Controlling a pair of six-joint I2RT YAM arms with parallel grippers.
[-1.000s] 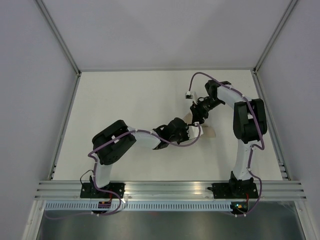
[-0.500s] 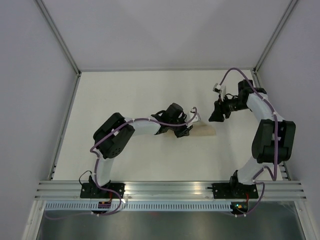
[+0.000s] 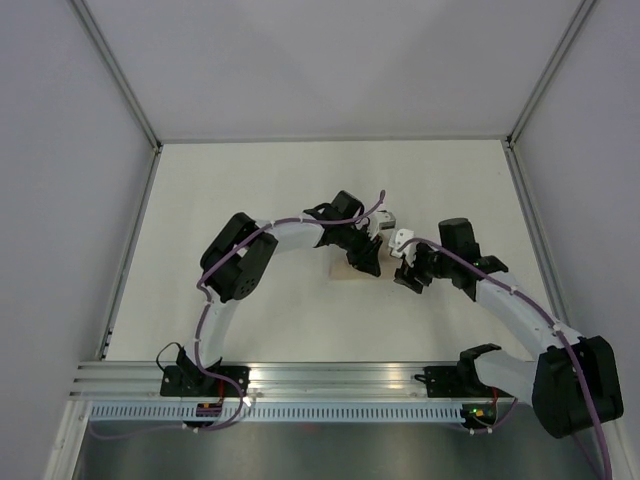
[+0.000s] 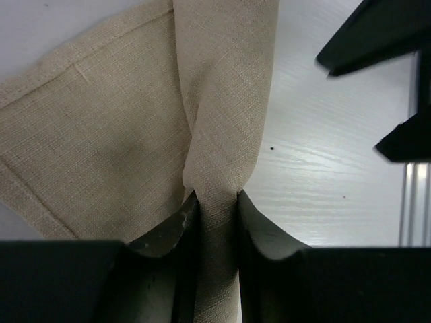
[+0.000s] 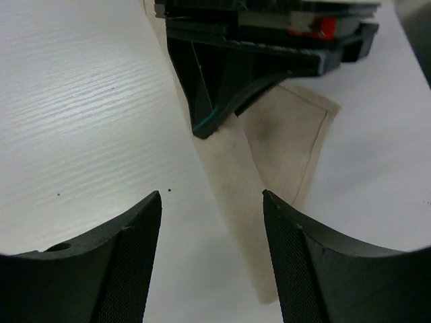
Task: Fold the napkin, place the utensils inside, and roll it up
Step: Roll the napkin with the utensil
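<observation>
The tan-beige napkin lies rolled and bunched near the table's middle, mostly hidden under my left gripper in the top view. In the left wrist view the left gripper is shut on a rolled part of the napkin, with a loose flap spreading to the left. My right gripper is open and empty just right of the roll. In the right wrist view the right gripper points at the napkin roll, with the left gripper above it. No utensils show.
A white table is fenced by aluminium rails at the left, right and front. The left arm's elbow hangs over the table's left middle. The right arm stretches in from the near right.
The left gripper has turned almost on the spot. The right gripper has come from the far right down to just right of the roll.
</observation>
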